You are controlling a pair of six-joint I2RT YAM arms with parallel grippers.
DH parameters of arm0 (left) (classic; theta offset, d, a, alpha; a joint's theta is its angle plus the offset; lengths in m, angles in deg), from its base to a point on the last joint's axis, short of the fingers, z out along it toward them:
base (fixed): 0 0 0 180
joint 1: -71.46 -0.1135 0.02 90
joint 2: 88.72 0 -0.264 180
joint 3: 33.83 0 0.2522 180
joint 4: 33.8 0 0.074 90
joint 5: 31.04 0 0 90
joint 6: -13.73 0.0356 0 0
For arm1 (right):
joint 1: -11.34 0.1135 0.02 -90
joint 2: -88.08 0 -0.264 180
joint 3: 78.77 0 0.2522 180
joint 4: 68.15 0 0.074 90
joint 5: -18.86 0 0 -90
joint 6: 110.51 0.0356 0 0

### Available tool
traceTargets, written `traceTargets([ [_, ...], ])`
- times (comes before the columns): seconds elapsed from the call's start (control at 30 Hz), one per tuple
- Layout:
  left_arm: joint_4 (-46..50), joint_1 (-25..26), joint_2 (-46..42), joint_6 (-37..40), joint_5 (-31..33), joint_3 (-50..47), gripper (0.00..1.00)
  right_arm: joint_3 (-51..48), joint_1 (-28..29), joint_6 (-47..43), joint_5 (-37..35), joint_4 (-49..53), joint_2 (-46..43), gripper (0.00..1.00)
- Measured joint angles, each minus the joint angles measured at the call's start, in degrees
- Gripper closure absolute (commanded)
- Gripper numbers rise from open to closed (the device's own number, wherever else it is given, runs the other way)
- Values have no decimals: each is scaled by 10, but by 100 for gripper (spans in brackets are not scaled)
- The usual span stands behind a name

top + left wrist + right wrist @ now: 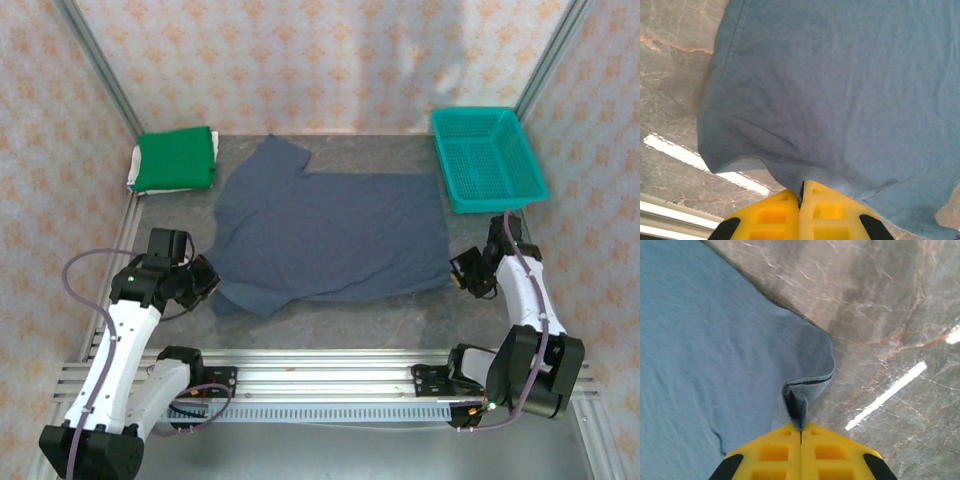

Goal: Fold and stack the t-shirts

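Slate-blue t-shirt, overhead: spread flat on the grey table between both arms, near-left hem slightly bunched.
Green t-shirt, overhead: folded at back-left, lying on a white t-shirt.
Teal basket, overhead: back-right corner, apart from the cloth.
Left gripper, left wrist: yellow fingers pressed together, pinching the blue hem.
Right gripper, right wrist: clamped on a raised corner fold of the same shirt.

High rear camera looking down and forward, wrist cameras close, seemingly steep, all sharing the slate-blue t-shirt.
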Motion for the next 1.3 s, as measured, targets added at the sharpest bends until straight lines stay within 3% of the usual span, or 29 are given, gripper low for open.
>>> traceTargets([
  [0.63, -65, 0, 242, 131, 45, 163, 100, 174, 9, -52, 12, -21, 200, 100],
  [1.3, -68, 30, 514, 307, 47, 390, 100, 230, 14, -84, -5, -24, 287, 100],
])
